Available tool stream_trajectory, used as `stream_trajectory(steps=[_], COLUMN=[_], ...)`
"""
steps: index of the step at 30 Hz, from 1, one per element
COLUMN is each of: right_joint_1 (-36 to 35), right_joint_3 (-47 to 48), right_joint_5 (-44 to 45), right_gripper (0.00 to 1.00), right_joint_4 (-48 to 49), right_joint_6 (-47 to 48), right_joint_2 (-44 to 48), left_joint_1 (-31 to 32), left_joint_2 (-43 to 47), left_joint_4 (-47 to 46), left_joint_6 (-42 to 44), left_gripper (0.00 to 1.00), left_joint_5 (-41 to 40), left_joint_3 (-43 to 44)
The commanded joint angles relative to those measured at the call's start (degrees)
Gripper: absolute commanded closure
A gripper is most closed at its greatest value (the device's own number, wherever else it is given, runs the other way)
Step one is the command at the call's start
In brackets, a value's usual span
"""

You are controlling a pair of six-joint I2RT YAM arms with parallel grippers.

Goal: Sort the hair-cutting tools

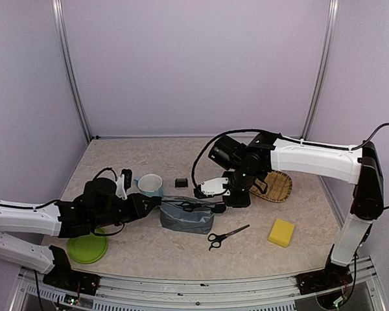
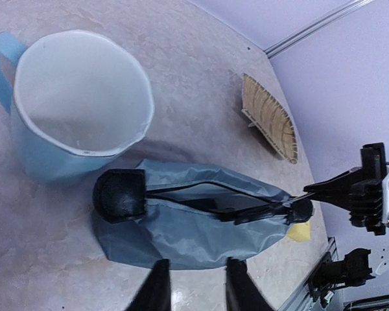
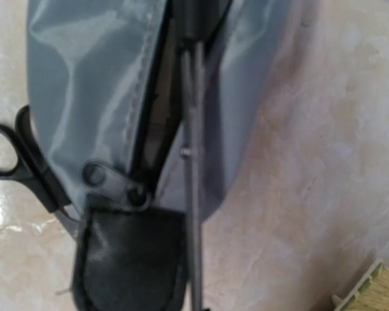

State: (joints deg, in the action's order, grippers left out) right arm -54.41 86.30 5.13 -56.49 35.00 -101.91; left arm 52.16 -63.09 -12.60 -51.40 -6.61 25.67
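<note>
- Scissors [image 3: 192, 188]: I see their thin steel blades running up my right wrist view and into the open zip of the grey-blue pouch [image 1: 185, 221]. The black loop handles sit in the mouth of the pouch at mid-table.
- The right gripper [image 2: 318, 191] is clamped tight on the blade end of those scissors, at the pouch's right end.
- The pouch's zip edges and the black tab at this end crowd the blades on both sides.
- The second scissors [image 1: 227, 236] lie flat on the table [image 1: 181, 162], just off the pouch's near right corner. One black loop shows past the pouch's edge in the right wrist view.
- The tiny black block [image 1: 180, 183] sits behind the pouch, apart from it and to the right of the light-blue cup [image 1: 149, 192].
- The left gripper [image 2: 199, 264] is at the pouch's left side, its fingers parted with bare table showing between them. I can't tell whether they touch the fabric.
- The cup stands upright just behind the pouch's left end, close to my left wrist.
- Further out, a wicker basket [image 1: 280, 189] lies partly under the right arm. A yellow sponge [image 1: 281, 232] sits near the right front, and a green plate [image 1: 87, 249] lies under the left arm.
</note>
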Motion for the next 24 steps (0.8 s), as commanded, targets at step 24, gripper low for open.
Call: stream_trajectory(steps=[24], right_joint_1=[-0.87], right_joint_3=[-0.78], right_joint_5=[4.55], right_gripper=[1.0], right_joint_4=[1.39], right_joint_6=[-2.02], right_joint_2=[1.77], left_joint_1=[-4.95], left_joint_2=[-16.18], left_joint_4=[-17.85], left_joint_6=[4.68], left_gripper=[0.72], left_joint_5=[2.96], left_joint_3=[2.64])
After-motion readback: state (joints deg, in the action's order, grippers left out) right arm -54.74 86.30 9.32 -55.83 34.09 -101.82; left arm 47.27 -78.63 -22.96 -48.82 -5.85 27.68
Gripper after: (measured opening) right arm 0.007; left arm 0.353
